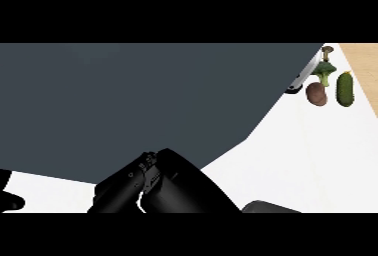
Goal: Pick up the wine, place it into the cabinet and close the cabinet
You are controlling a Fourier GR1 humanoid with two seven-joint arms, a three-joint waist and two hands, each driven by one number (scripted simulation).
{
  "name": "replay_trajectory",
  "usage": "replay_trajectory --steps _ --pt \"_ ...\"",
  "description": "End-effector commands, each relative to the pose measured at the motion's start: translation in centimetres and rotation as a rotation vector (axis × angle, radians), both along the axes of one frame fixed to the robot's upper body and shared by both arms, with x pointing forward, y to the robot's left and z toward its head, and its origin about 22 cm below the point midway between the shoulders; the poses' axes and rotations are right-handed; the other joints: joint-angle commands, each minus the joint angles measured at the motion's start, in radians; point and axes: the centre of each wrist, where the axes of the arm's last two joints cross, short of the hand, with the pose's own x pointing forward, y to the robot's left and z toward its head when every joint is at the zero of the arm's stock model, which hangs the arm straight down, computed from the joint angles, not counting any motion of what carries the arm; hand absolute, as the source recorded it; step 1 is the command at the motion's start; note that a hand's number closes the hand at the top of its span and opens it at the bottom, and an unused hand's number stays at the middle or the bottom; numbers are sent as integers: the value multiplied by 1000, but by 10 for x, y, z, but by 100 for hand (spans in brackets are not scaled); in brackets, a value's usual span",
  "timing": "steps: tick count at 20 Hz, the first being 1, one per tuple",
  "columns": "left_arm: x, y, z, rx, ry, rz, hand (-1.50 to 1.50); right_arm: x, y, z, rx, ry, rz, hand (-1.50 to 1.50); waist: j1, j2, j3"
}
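A big dark grey cabinet panel (133, 105) fills most of the head view, with a pale handle (295, 85) at its right edge. My right hand (177, 187) is raised close to the view at the lower middle. Its straight fingers (125, 182) lie against the panel's lower edge with nothing in them. A small part of my left hand (9, 197) shows at the left edge. The wine is hidden from view.
On the white counter (310, 160) at the far right lie a mushroom (327, 50), a broccoli (323, 70), a brown potato (316, 94) and a green cucumber (344, 89). A wooden strip (363, 65) runs along the right edge.
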Motion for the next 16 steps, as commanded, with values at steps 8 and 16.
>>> replay_trajectory --steps 8,16 --pt "0 4 2 20 3 45 -150 91 30 22 74 98 -55 150 -15 2 1" --pt "10 12 6 1 -6 25 -150 112 25 -20 80 182 -135 150 -27 0 1"
